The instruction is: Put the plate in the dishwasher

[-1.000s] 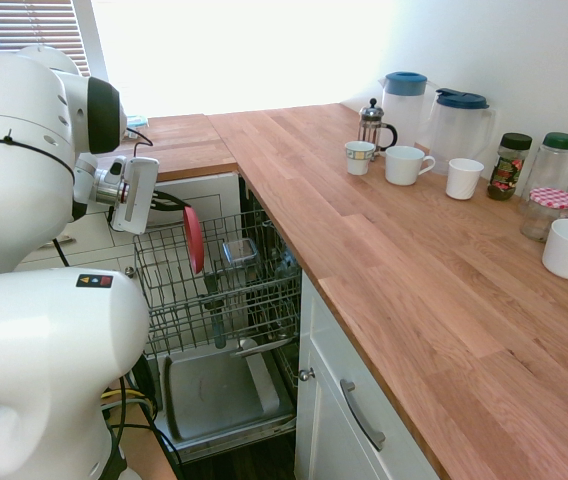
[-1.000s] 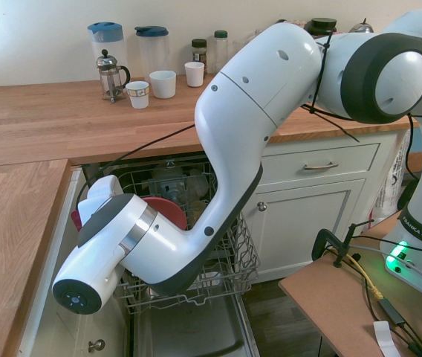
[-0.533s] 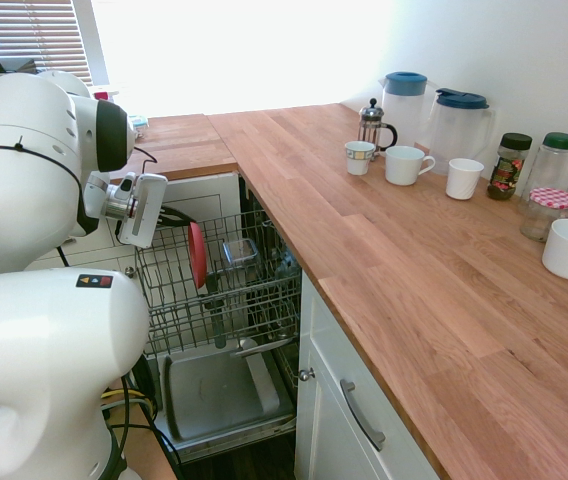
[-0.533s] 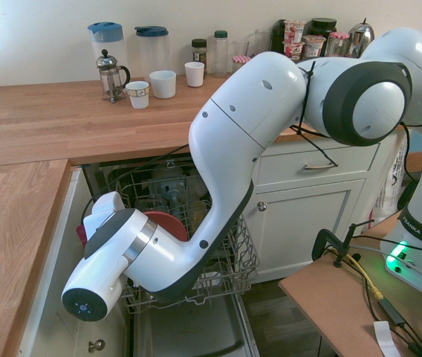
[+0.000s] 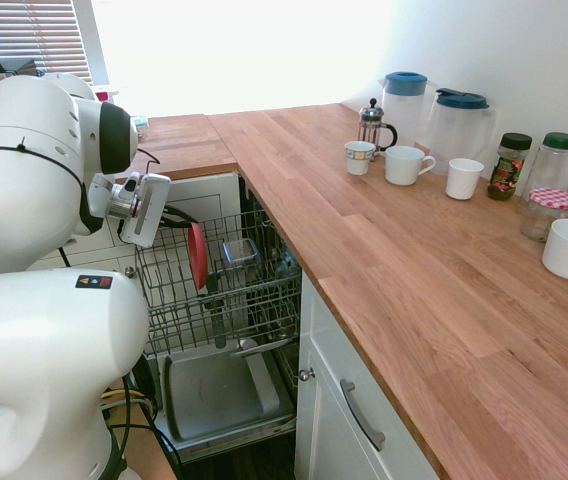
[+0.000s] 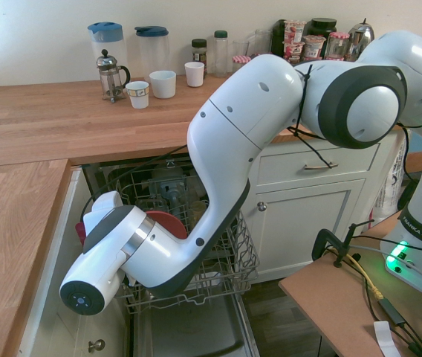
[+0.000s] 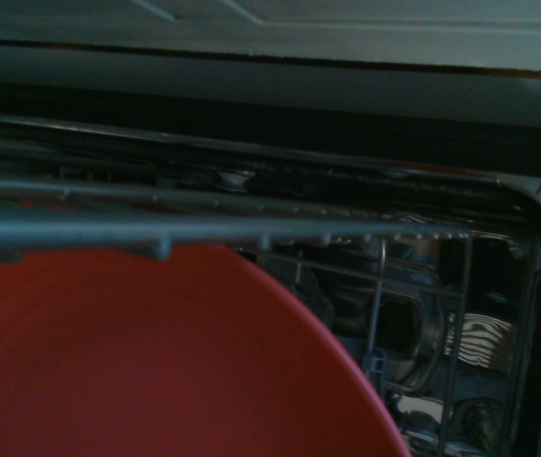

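Plate [image 5: 196,254] upright, apparently between dishwasher [image 5: 226,290] rack wires

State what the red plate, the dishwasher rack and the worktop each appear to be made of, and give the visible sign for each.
Plate: probably plastic; its coral colour is even and matt, with no glaze shine. Dishwasher rack: grey wire, likely coated metal, seen as a thin open grid. Worktop: wood, with strips of grain visible and a slight sheen, probably oiled or sealed.

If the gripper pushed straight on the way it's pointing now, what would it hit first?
Probably the dishwasher's grey wire rack right ahead of the gripper. Depth is unclear.
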You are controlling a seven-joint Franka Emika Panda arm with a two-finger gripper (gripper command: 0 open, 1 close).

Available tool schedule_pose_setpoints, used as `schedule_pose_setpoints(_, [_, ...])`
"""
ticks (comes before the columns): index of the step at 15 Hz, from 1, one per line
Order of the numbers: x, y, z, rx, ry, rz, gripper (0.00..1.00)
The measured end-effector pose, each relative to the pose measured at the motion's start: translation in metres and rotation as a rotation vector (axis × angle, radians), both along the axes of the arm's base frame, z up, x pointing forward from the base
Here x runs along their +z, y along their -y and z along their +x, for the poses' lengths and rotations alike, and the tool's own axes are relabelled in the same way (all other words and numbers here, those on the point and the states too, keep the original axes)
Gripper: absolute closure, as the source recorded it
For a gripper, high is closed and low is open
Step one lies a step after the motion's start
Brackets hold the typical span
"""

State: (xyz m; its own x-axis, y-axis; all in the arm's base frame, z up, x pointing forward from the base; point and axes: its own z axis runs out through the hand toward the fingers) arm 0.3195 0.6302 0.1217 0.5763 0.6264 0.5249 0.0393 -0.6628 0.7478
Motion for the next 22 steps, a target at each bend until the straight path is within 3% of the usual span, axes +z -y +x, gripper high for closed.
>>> schedule_pose_setpoints(5, [-0.001,-0.001,0.000,-0.006,-0.007,0.021,0.00])
schedule_pose_setpoints(13, [0.035,-0.008,0.001,-0.041,-0.024,0.142,0.00])
schedule_pose_setpoints(17, [0.079,0.003,0.007,-0.074,-0.060,0.251,0.00])
schedule_pose_setpoints(22, [0.155,0.040,0.019,-0.110,-0.172,0.437,0.00])
